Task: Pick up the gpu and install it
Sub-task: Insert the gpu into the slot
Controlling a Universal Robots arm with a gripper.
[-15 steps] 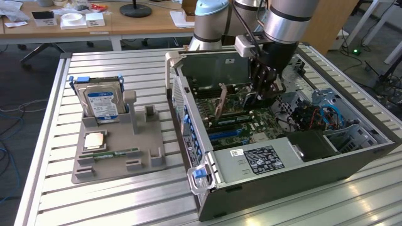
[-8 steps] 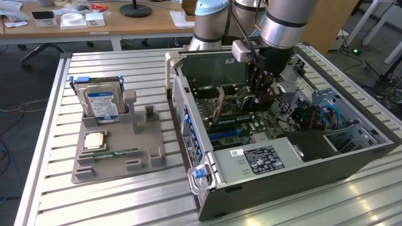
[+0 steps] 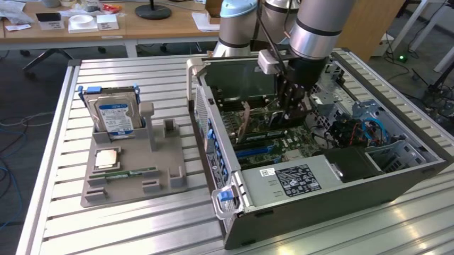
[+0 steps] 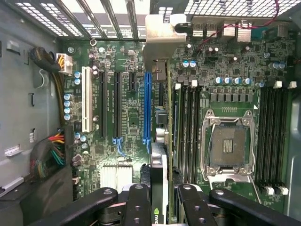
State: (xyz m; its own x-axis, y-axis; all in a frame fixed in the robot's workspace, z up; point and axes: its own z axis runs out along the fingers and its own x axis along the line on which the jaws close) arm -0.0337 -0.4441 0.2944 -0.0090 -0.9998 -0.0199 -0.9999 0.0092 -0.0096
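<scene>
One black two-finger gripper (image 4: 161,190), partly closed, clamps the thin flat dark gpu card (image 4: 159,167), with a finger on either side of the board. The card hangs edge-on inside the open grey computer case (image 3: 319,186), directly under the gripper and above the green motherboard (image 4: 127,117). Its long axis runs parallel to the long blue expansion slot (image 4: 147,108), and the silver end bracket (image 4: 164,33) faces the vented rear wall. The card edge lies just beside the blue slot, towards the black memory slots (image 4: 186,122). By my read it is not yet seated.
</scene>
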